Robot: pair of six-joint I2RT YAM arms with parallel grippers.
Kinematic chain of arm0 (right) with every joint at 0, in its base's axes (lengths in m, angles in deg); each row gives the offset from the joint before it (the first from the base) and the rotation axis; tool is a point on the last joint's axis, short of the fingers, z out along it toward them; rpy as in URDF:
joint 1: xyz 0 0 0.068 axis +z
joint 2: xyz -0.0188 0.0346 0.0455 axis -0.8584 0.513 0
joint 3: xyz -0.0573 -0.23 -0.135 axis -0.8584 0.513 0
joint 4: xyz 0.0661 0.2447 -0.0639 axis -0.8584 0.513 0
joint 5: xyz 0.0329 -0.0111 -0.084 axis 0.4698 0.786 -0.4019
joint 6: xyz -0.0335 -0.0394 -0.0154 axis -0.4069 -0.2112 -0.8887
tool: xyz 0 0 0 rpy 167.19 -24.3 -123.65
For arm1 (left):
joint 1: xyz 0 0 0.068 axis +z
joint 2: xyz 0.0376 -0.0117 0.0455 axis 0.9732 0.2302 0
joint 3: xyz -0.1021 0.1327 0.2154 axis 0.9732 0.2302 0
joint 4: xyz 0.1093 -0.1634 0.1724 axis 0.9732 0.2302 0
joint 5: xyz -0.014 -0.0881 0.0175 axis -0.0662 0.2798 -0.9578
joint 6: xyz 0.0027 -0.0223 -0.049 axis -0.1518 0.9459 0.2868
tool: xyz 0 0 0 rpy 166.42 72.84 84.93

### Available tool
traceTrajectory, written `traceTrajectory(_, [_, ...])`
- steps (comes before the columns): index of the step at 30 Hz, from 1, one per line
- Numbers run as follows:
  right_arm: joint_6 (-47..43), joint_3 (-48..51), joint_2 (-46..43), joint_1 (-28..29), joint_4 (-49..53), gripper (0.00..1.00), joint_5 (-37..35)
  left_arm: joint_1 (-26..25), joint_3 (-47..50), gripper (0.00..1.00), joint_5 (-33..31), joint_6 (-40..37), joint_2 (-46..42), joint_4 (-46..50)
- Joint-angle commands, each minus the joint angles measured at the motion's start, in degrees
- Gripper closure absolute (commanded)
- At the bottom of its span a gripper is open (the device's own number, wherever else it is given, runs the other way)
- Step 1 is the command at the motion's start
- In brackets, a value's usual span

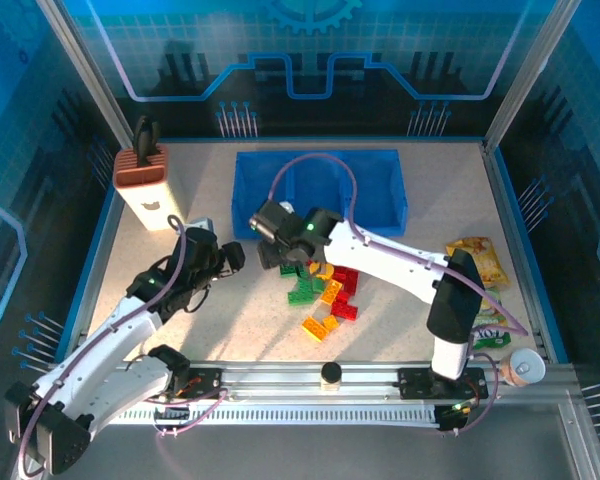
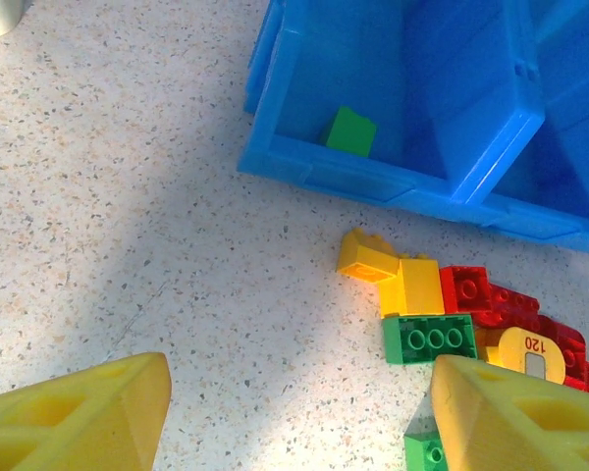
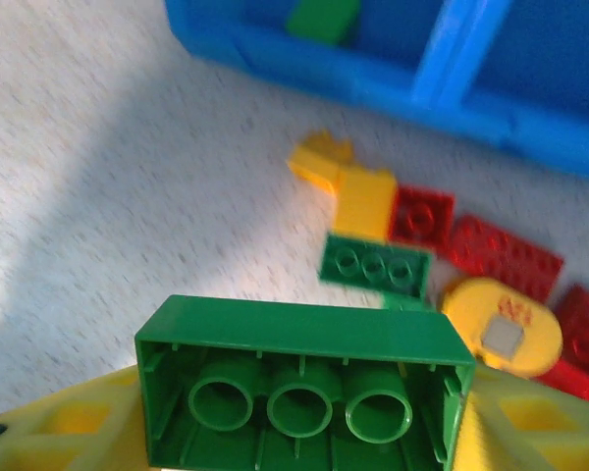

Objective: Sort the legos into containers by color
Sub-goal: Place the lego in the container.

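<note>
While the right end effector clamps a green lego, the left end effector hangs open and empty above the table — the other legos lie heaped just before the blue tray, with one green brick inside its left-end compartment.

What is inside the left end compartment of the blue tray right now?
One green brick lies by the near wall of the compartment. The floor that shows around it is bare; the far end runs out of the left wrist view.
</note>
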Motion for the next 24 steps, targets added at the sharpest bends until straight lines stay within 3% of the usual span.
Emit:
traceTrajectory(1, [-7.20, -6.62, 5.11, -1.86, -1.99, 0.44, 3.64, 0.08, 2.10, 0.29, 1.57, 1.07, -2.36, 2.20])
traceTrajectory(6, [-9.73, -18.71, 14.34, -5.13, -1.13, 0.44, 8.57, -0.18, 4.35, 0.30, 3.91, 3.47, -6.28, 3.54])
traceTrajectory(14, [-10.99, -37.68, 30.21, -9.16, 3.46, 0.45, 9.78, -0.52, 3.90, 0.30, 3.27, 2.66, -10.08, 7.73])
traceTrajectory(24, [-10.36, -40.46, 35.24, -11.17, 2.52, 0.42, 7.89, -0.54, 3.45, 0.30, 4.45, 2.84, -13.66, 10.12])
